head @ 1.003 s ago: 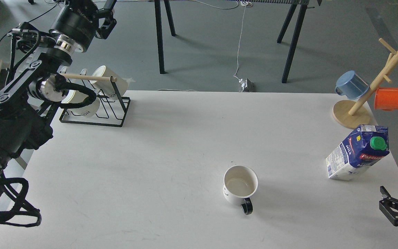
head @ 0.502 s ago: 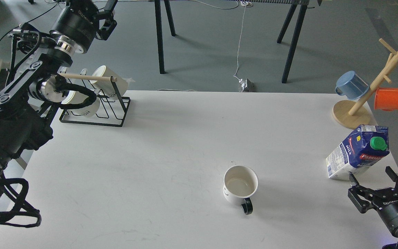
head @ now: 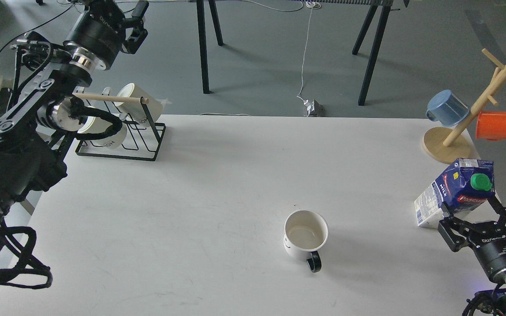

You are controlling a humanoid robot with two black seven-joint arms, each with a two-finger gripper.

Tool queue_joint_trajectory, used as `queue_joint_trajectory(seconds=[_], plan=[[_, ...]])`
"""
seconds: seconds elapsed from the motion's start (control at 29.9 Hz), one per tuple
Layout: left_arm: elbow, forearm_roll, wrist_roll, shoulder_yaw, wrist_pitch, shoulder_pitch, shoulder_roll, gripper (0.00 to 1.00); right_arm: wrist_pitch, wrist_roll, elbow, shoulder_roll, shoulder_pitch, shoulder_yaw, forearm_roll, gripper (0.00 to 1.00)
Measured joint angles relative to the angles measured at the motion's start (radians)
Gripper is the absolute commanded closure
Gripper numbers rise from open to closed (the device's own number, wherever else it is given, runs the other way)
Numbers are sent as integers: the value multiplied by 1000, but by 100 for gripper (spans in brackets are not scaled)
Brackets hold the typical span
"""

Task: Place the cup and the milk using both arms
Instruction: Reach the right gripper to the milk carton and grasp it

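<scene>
Jaws of the right gripper point(head: 481, 219) stand spread wide at the table's point(head: 200, 210) right edge, beside the milk point(head: 455, 193), not clamped. Risk: an off-centre close could tip the carton. Left gripper point(head: 135, 19) is open. Cup point(head: 305, 235) stands mid-table.

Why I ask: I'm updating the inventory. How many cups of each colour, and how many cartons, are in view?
White: 3 seen, the cup on the table and two ribbed mugs on the partly hidden black rack
Blue cup: 1
Orange cup: 1
Milk carton: 1
Total: 6
</scene>
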Motion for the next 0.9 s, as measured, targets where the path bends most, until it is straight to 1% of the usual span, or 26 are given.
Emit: queue_joint_trajectory(seconds=[0.1,0.17,0.2,0.27,0.33,0.43,0.5,0.57,0.74,0.9], plan=[[0,0,0,0,0,2,0,0,0,9,-1,20,8,1,-18,8],[0,0,0,0,0,2,0,0,0,20,-3,36,12,8,-27,9],[0,0,0,0,0,3,0,0,0,25,-6,45,15,14,-35,12],[0,0,0,1,1,4,0,0,0,30,-15,60,20,27,-56,21],[0,0,0,1,1,5,0,0,0,32,-26,78,23,36,-77,23],[0,0,0,3,2,6,1,0,0,33,-45,97,25,41,-98,33],[1,0,0,3,3,6,1,0,0,33,-52,105,27,42,-107,37],[1,1,1,3,3,6,1,0,0,33,-54,109,28,43,-111,39],[2,1,3,3,4,6,1,0,0,33,-38,110,29,51,-114,39],[2,3,3,5,26,6,1,0,0,33,40,110,14,55,-114,38]])
